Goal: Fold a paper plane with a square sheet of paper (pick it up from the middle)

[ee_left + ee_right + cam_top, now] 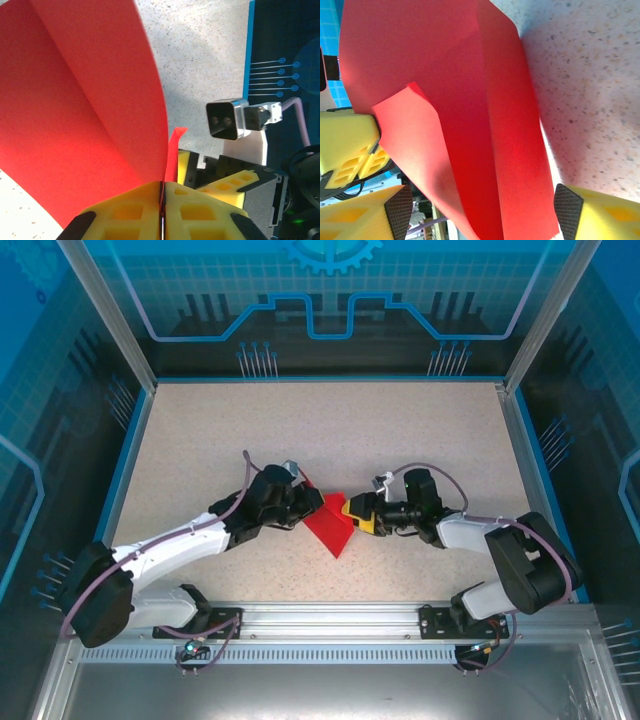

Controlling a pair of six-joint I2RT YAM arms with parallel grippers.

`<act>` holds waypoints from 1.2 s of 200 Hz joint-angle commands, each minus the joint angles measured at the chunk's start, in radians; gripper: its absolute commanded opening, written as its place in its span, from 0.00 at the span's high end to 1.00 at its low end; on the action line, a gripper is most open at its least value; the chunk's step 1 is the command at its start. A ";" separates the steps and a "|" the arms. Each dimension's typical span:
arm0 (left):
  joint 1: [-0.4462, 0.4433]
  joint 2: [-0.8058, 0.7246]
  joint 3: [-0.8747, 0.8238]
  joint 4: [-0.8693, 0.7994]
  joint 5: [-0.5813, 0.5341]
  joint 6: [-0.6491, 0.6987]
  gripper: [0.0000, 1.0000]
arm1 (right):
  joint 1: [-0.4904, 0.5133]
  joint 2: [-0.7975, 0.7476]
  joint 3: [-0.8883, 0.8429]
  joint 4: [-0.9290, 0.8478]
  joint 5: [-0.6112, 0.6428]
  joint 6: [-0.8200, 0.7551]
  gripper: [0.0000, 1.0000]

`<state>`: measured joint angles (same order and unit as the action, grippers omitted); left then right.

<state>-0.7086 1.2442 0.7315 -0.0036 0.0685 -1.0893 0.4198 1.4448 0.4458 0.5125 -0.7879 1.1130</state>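
Red paper (330, 528), creased — pinched in left gripper (162, 192)

Your speckled beige tabletop (330, 430) is edged in blue along its left, far and right sides, and a metal rail (330, 620) runs along its near edge. The red sheet of paper (332, 525) sits just nearer than centre. You cannot tell whether its lowest corner touches the surface.
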 commanded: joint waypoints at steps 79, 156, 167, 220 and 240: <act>0.014 -0.037 0.097 -0.046 0.068 0.053 0.90 | 0.016 -0.040 -0.015 0.338 0.017 0.394 0.21; 0.037 -0.074 -0.002 -0.018 0.075 0.047 0.89 | -0.006 -0.094 0.004 0.321 0.000 0.393 0.38; 0.042 -0.072 -0.012 -0.005 0.081 0.044 0.88 | -0.006 -0.103 0.007 0.305 -0.001 0.383 0.41; 0.049 -0.080 -0.045 0.015 0.085 0.037 0.83 | -0.012 -0.133 0.001 0.233 0.004 0.332 0.56; 0.050 -0.081 -0.052 0.021 0.088 0.037 0.82 | -0.013 -0.139 0.001 0.209 0.004 0.314 0.61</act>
<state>-0.6682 1.1858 0.7021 -0.0105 0.1291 -1.0485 0.4194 1.3296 0.4320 0.7723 -0.7712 1.4715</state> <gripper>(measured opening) 0.176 0.413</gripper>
